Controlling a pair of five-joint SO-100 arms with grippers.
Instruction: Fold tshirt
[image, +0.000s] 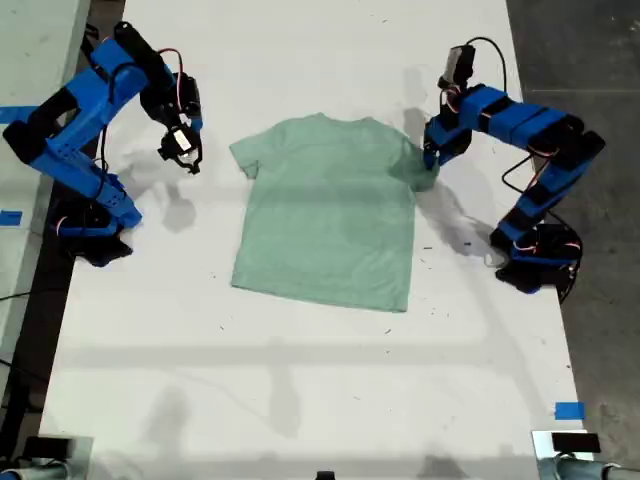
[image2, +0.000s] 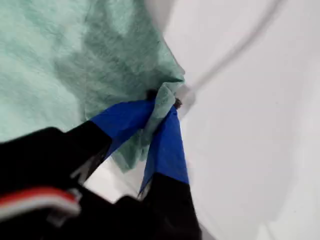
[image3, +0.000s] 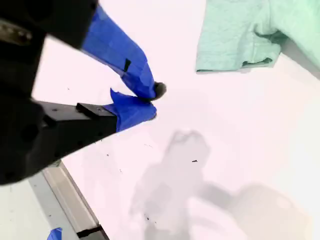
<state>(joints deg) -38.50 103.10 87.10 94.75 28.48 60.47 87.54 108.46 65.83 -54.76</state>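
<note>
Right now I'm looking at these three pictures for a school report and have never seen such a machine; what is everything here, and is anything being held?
These are two small blue robot arms on a white table. One picture looks down on the scene from above; the other two come from cameras riding on each arm's gripper. A pale mint-green short-sleeved cloth T-shirt lies flat between the arms. My first gripper, at the exterior view's right, is pinched shut on that shirt's sleeve. My second gripper, at the exterior view's left, holds nothing and hangs above bare table beside the other sleeve.
</note>
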